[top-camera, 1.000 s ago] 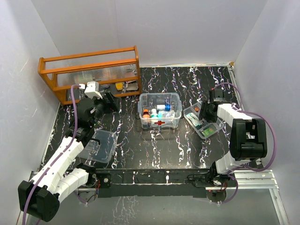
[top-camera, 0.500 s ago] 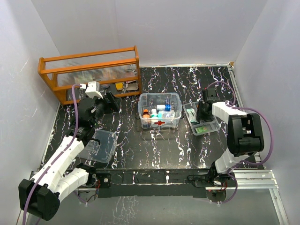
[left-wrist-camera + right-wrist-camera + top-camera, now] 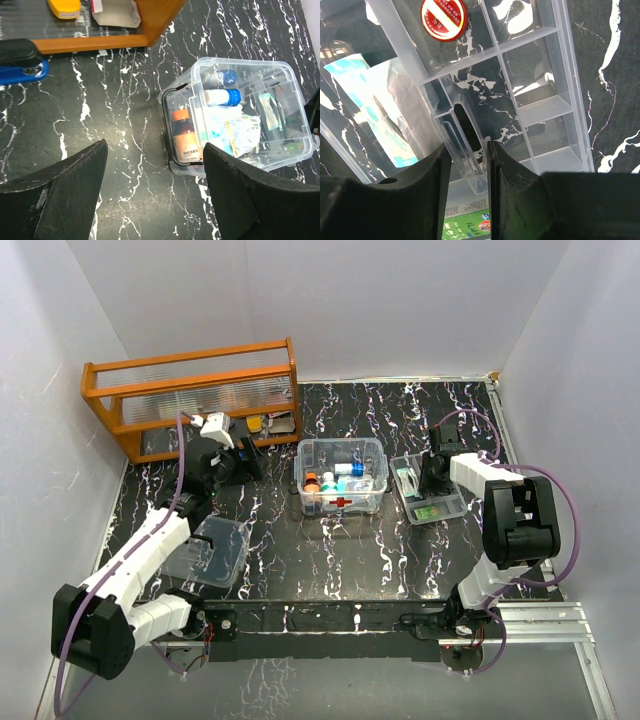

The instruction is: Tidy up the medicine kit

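One kit (image 3: 341, 503), one lid (image 3: 212, 550), one tray (image 3: 540, 110). Right gripper (image 3: 466, 148) clamps the tray's handle (image 3: 462, 132). Left gripper (image 3: 155, 145) is wide open, kit ahead, contents murky.

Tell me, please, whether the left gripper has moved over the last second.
Yes. The left gripper has shifted right, toward the kit, along the front of the rack, which has stayed put.

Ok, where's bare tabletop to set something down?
Two free patches: the tabletop in front of the medicine kit, right of the lid, and the strip behind the kit toward the back wall. Crowded: between the orange rack and kit, where the open left gripper hovers, and around the divider tray, right gripper jaws on its handle.
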